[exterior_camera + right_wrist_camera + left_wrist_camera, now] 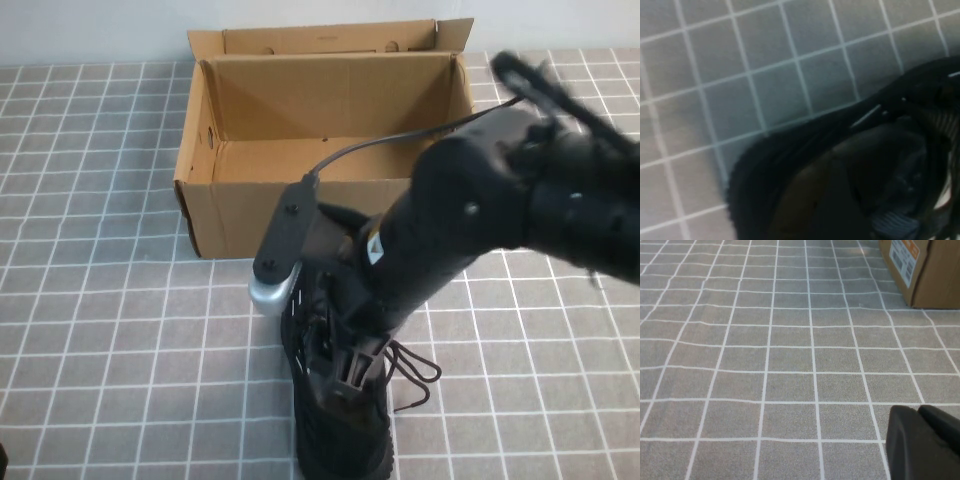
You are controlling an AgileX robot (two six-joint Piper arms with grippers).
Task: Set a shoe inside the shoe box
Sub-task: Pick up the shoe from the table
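One black sneaker (335, 400) lies on the grey tiled tabletop (100, 300) just in front of the open shoe box (330, 100), and my right end effector (350, 365) is down on it, reaching into or over the collar near the laces. I cannot tell from any view whether its fingers are apart or clamped on the shoe; in the high view my own arm covers them, and the right wrist view shows only the dark upper, the opening and a stretch of tile beside it. My judgement is that I am placed here to take the shoe by its collar, the part easiest to pinch, with the box waiting close behind so the lift can be short.

The shoe's long axis runs roughly from the box's front wall toward my side of the tabletop, about square to the box's long side. Which end is toe and which is heel I cannot tell. It would likely need turning to lie lengthwise inside. Loose laces trail to the right.

My left end effector (925, 440) is parked low over bare tile off to the left, near a labelled corner of the box, fingers together and holding nothing.
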